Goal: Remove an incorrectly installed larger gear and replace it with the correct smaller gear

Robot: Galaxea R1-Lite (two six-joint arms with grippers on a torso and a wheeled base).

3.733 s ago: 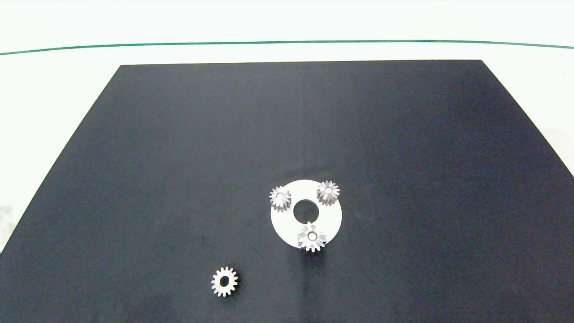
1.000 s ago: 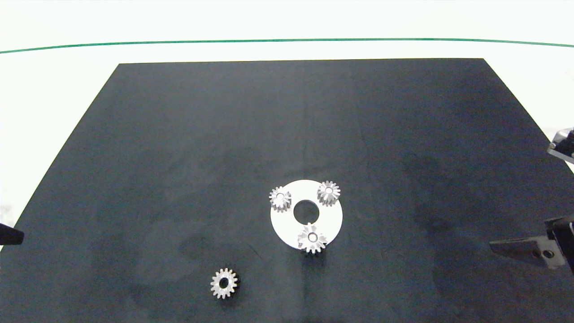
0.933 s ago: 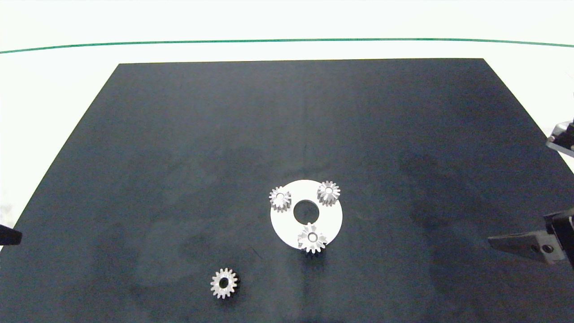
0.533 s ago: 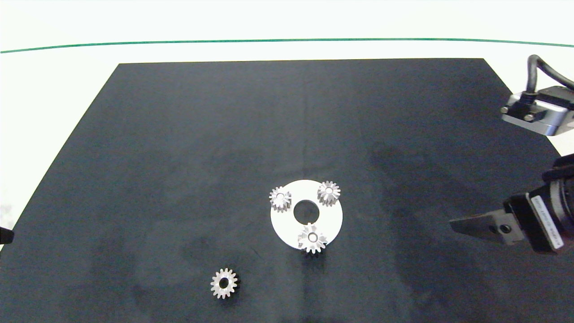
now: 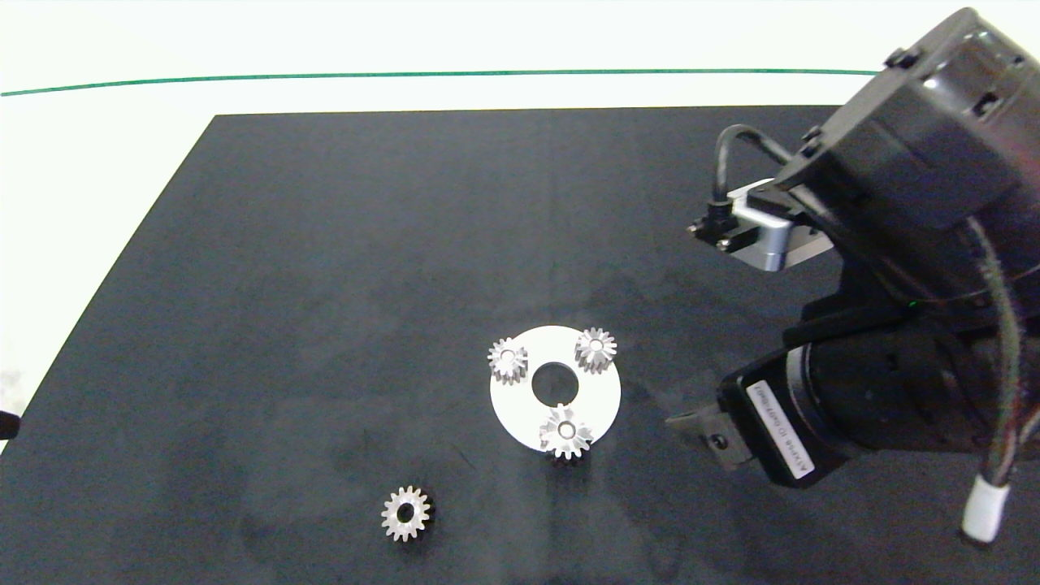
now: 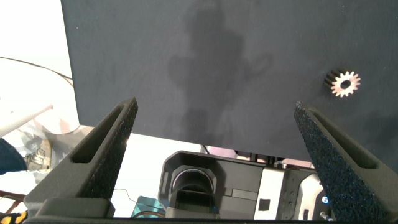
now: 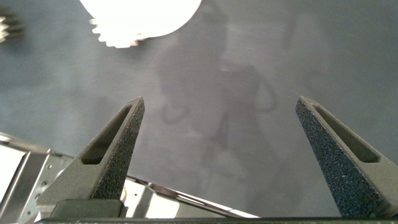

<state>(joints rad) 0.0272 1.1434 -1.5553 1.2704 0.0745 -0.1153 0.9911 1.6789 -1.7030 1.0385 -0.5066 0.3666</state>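
From the head view, a black mat [image 5: 325, 268] covers most of the white tabletop [image 5: 97, 146], with a thin green line [image 5: 406, 75] running across the top of the frame beyond the mat's far edge. Just right of centre lies a white disc [image 5: 601, 398] with a round hole in its middle; two small gears [image 5: 508, 360] [image 5: 595, 349] sit on its upper rim, and the larger gear [image 5: 565, 431], with its splayed teeth, sits on the lower rim, overhanging the edge slightly. The smaller gear [image 5: 405, 513] lies flat on the mat at lower centre-left, well apart from the disc, with bare mat all around it. The right arm fills the right side of the frame, and its right end effector [image 5: 691, 424] pokes out just right of the disc; a white label [image 5: 780, 431] on the wrist carries small print too fine to read. In the left wrist view, the left end effector [image 6: 224, 155] hangs spread wide over the mat's edge, the smaller gear [image 6: 344, 83] at upper right. In the right wrist view, the right end effector [image 7: 221, 149] is likewise spread wide over bare mat, with the white disc [image 7: 140, 12] at the upper left.
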